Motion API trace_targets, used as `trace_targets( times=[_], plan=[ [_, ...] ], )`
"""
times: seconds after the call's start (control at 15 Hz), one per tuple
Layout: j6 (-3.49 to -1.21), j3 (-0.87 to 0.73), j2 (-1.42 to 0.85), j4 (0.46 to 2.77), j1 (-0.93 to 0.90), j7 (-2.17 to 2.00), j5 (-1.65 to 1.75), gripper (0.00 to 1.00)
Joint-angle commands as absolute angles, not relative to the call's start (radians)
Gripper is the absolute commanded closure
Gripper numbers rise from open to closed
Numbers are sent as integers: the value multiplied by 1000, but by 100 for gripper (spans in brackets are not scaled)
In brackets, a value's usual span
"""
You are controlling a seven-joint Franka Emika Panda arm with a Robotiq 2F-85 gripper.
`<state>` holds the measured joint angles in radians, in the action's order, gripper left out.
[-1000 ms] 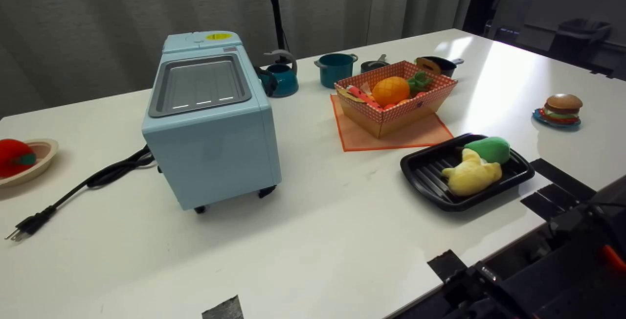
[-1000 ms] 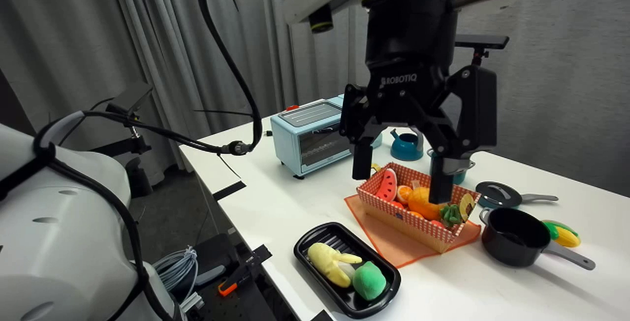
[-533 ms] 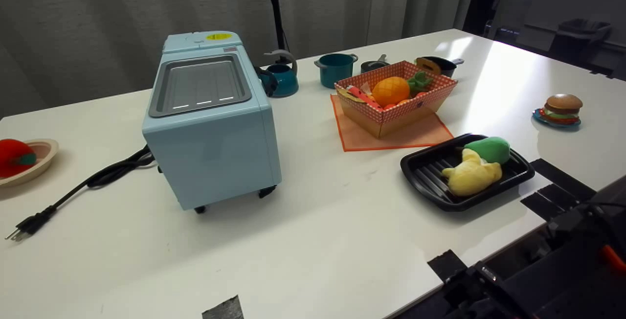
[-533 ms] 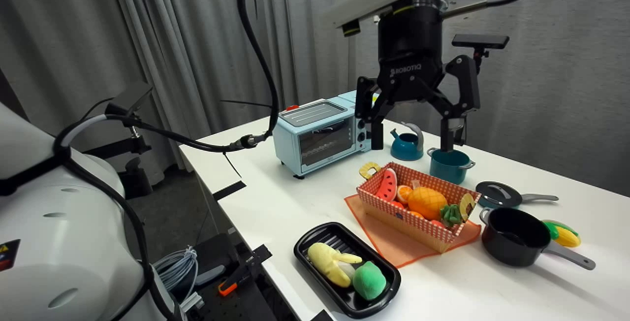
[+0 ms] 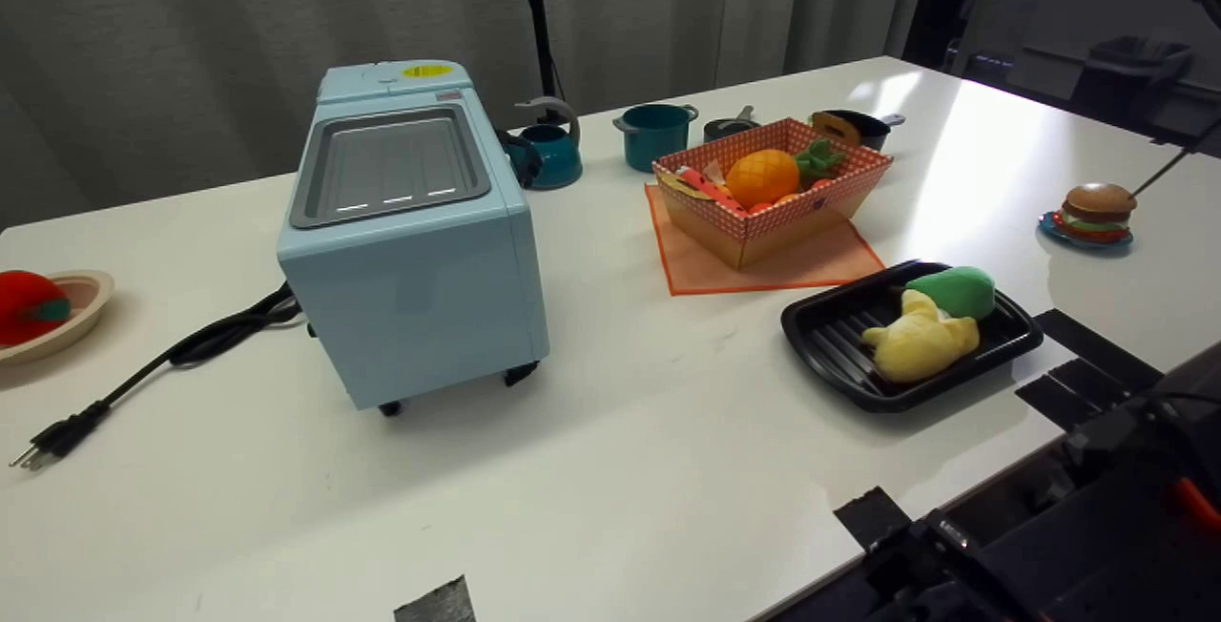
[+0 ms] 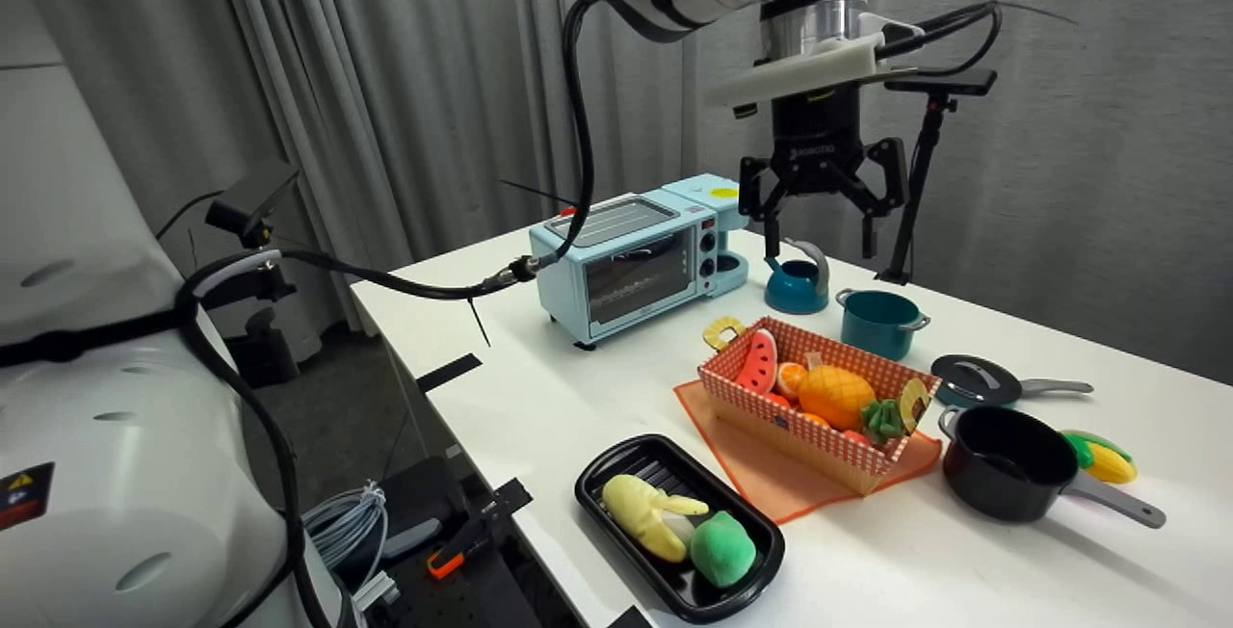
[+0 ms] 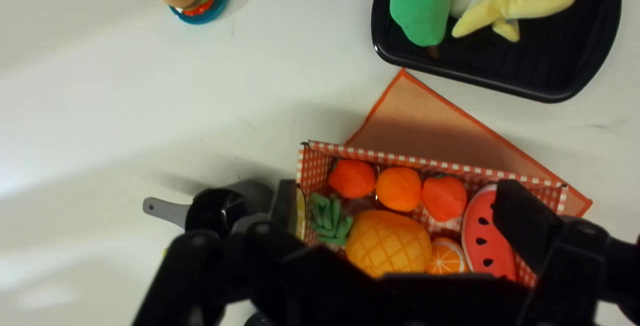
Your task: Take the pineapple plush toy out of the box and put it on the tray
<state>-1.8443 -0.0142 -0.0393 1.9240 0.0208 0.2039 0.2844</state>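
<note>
The pineapple plush toy (image 5: 763, 176) is orange with a green leafy tuft. It lies among other plush fruit in the box (image 5: 790, 238), a basket with red-and-white checked lining, in both exterior views. In the wrist view, the pineapple (image 7: 388, 243) shows between the open fingers, its lower edge hidden by the gripper. My gripper (image 6: 820, 238) is open and empty, high above the table and apart from the box. The black tray (image 6: 599, 510) holds a yellow plush banana (image 6: 643, 512) and a green plush (image 6: 722, 549). The tray also shows in the wrist view (image 7: 530, 68).
A light-blue toaster oven (image 5: 429, 317) stands beside the box. A teal kettle (image 6: 796, 287), a teal pot (image 6: 878, 324), a lidded pan (image 6: 975, 379) and a black saucepan (image 6: 1011, 464) stand around it. A toy burger (image 5: 1097, 212) sits on the table. An orange cloth (image 5: 682, 264) lies under the box.
My gripper has moved away from the camera in an exterior view and looks smaller there, staying open. Part of the arm now shows at the top right of an exterior view. The toys have not moved.
</note>
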Motion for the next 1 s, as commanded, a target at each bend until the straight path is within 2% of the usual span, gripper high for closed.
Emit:
trace_targets(
  times=[0.0,0.33,0.93],
  plan=[
    [-1886,9,-179,1783,2,179,227,0],
    [-1932,43,-273,1693,-16,159,190,0],
    [-2091,20,-353,1727,-19,62,210,0]
  ],
)
